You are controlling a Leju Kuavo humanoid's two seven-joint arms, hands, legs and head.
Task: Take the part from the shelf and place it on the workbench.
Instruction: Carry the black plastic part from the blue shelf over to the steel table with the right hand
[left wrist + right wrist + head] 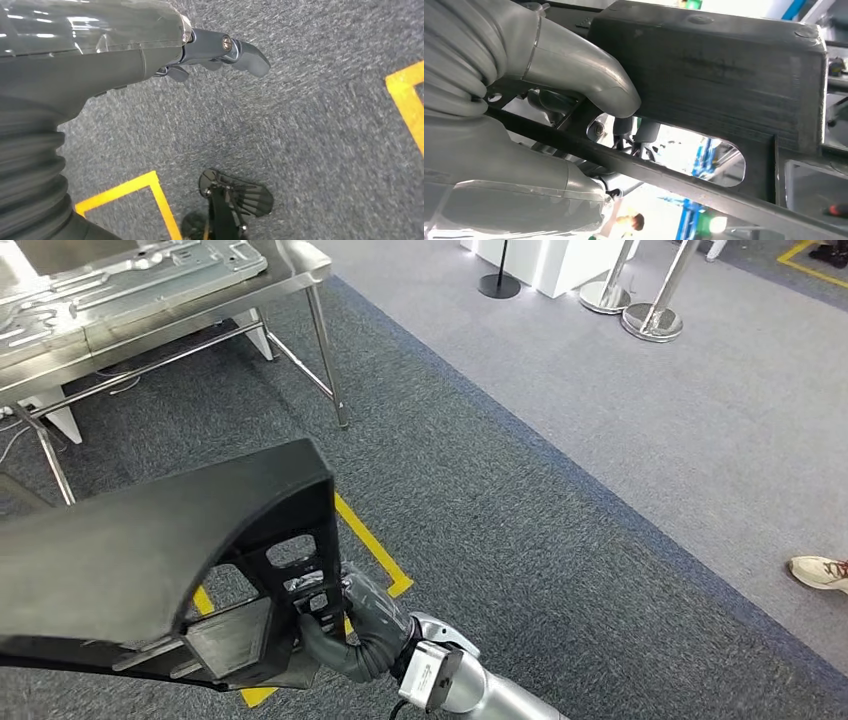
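Note:
A large black moulded part (150,540) with cut-out openings hangs in front of me over the carpet. My right hand (335,625) grips it at its near right corner. The right wrist view shows that hand (549,75) with its thumb over a bar of the black part (724,75) and fingers hooked through an opening. The steel workbench (200,315) stands ahead at the far left, with a pressed metal panel (100,280) lying on it. My left hand (215,52) hangs over the grey carpet and holds nothing.
Yellow floor tape (375,550) runs under the part. The workbench leg (328,355) stands on the dark carpet. Chrome stanchion bases (650,320) and a black round base (498,285) stand far right. A person's shoe (820,572) is at the right edge.

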